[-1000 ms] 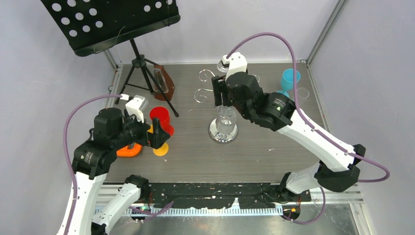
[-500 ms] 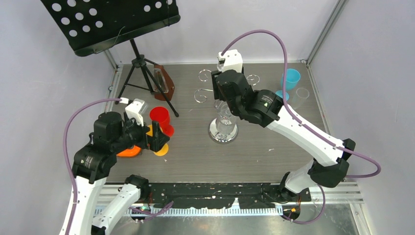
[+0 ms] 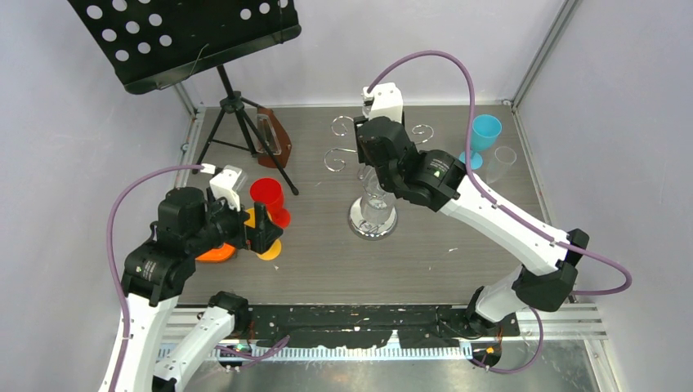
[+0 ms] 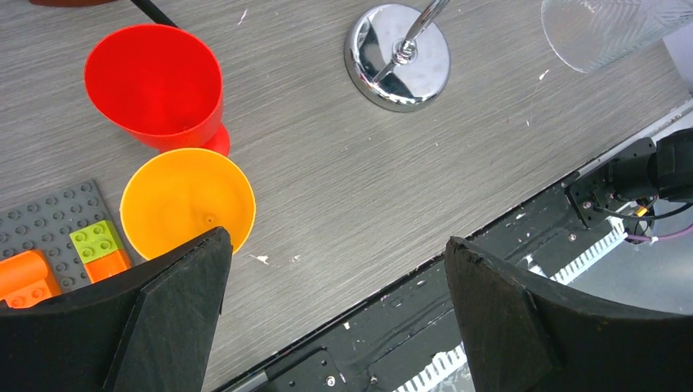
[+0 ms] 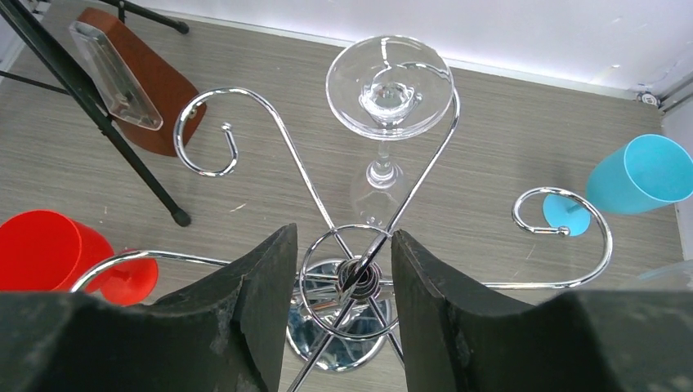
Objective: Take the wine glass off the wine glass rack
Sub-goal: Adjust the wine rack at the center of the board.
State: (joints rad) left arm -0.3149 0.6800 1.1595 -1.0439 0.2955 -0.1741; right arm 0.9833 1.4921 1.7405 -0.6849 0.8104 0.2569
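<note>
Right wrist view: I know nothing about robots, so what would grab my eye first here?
A shiny chrome wire rack with curled arms stands mid-table, and a clear wine glass hangs upside down in its far loop, foot uppermost. The right gripper hovers open above it, one black finger on either side of the central hub. A red plastic cup stands to the rack's left and a turquoise plastic goblet to its right.

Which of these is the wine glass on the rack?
Find the shiny chrome rack mid-table. A clear wine glass hangs upside down on its far side, round foot held between two wire arms. The red cup, orange cup and blue cup stand on the table instead.
</note>
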